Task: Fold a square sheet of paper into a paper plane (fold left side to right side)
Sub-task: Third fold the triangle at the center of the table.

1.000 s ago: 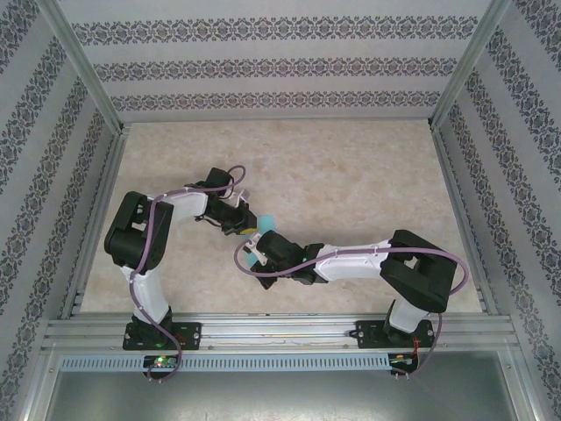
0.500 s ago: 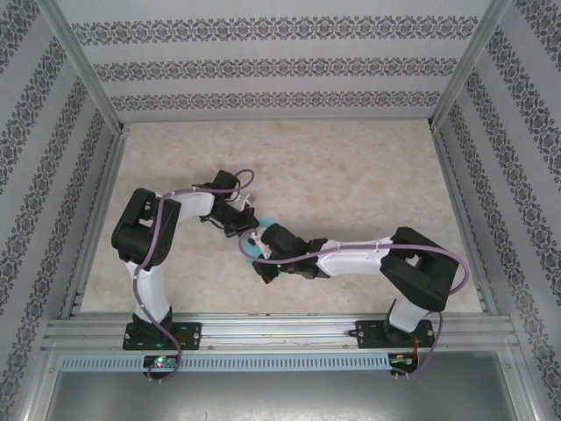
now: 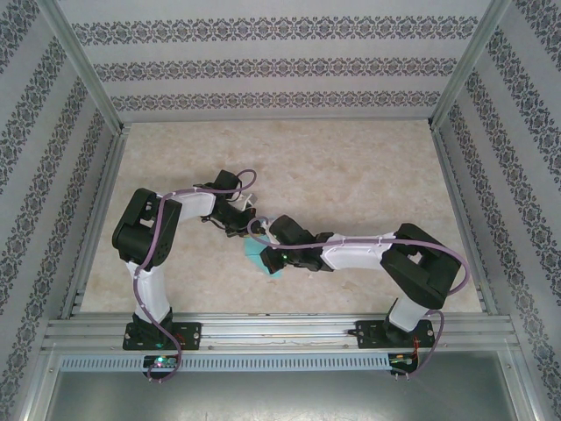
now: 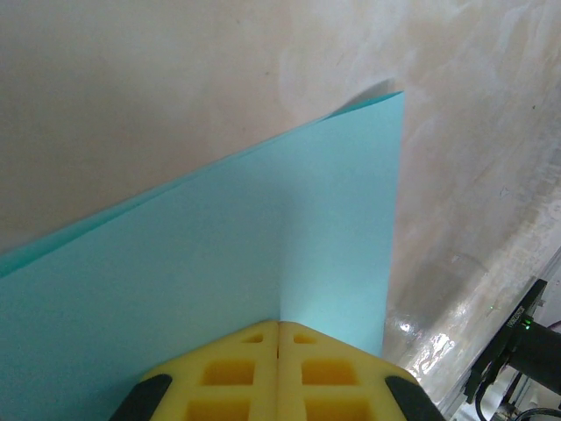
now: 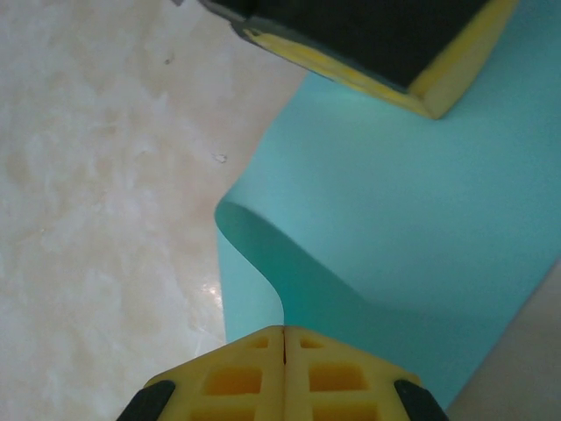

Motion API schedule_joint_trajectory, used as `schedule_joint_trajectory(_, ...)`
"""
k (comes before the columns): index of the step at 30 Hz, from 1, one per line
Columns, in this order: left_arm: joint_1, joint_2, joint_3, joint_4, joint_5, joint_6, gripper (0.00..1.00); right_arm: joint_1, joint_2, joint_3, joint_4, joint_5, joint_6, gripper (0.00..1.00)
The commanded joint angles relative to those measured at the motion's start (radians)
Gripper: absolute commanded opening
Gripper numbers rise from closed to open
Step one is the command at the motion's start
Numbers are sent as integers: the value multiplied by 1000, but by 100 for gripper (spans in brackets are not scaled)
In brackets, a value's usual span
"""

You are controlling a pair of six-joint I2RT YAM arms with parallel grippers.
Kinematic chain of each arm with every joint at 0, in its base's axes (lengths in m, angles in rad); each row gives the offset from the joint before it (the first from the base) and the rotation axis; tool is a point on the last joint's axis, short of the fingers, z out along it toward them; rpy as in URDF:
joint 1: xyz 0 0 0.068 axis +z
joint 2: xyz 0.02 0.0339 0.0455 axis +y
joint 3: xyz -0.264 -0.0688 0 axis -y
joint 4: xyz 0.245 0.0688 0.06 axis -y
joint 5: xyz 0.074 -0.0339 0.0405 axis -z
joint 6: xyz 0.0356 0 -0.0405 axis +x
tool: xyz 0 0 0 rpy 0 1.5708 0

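Note:
The square sheet of paper (image 3: 261, 260) is turquoise and bent over in a loose curl between my two grippers, mid-table. In the left wrist view the sheet (image 4: 263, 237) spreads away from my left gripper (image 4: 279, 324), whose yellow fingers are shut and pressing down on it. My right gripper (image 5: 285, 331) is shut on an edge of the sheet (image 5: 403, 219), which curls up from its tips. The left gripper's finger (image 5: 377, 44) presses on the paper at the top of that view. From above, the left gripper (image 3: 249, 231) and right gripper (image 3: 272, 244) are close together.
The beige marbled tabletop (image 3: 351, 175) stretches out beyond the arms. Patterned walls and metal frame posts (image 3: 456, 79) close in the left, right and far sides. A metal rail (image 3: 280, 331) runs along the near edge by the arm bases.
The left arm has shifted right toward the right gripper and its jaws have finished closing. The right wrist has swung up and right, and the paper now shows below the grippers.

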Motion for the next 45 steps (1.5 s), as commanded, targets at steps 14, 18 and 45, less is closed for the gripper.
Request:
schedule_joint_trajectory(14,-26,58,-2,-59,-76,21,3,-58,34,33,-48,41,13,0)
schedule_joint_trajectory(18,-26,58,-2,-58,-77,19,3,-64,40,40,-53,47,11,0)
schedule_joint_trajectory(45,-28,61,-2,-58,-80,15,2,-81,43,55,-83,64,-7,0)
